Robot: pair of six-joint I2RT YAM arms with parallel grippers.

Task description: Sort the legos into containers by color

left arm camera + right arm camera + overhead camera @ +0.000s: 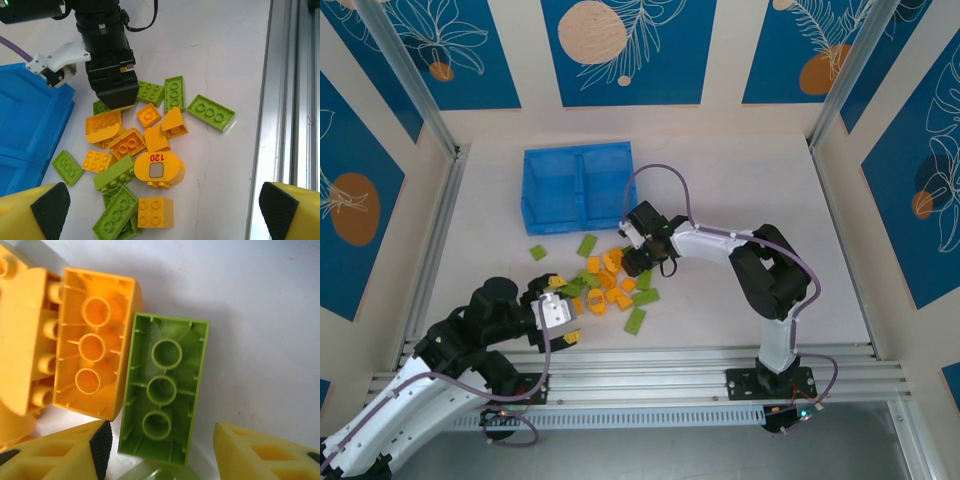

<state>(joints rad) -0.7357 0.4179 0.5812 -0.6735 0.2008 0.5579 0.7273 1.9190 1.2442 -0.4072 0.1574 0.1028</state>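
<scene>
tray back-left on table, legos piled just in front, stray brick left of pile, right gripper over pile's far side, left gripper beside its near-left

- left arm: black rounded joint housings, white lower link.
- left cable: grey-purple, running loose along the arm.
- left gripper: white block body; left fingers yellow, wedge-shaped, each faced with a black textured pad.
- right arm: white links between bulky black joint housings; black base with a small green light.
- right cable: purple, in a high loop.
- right gripper: black boxy body, white bracket; right fingers yellow, with hollow cut-outs and black pads.
</scene>
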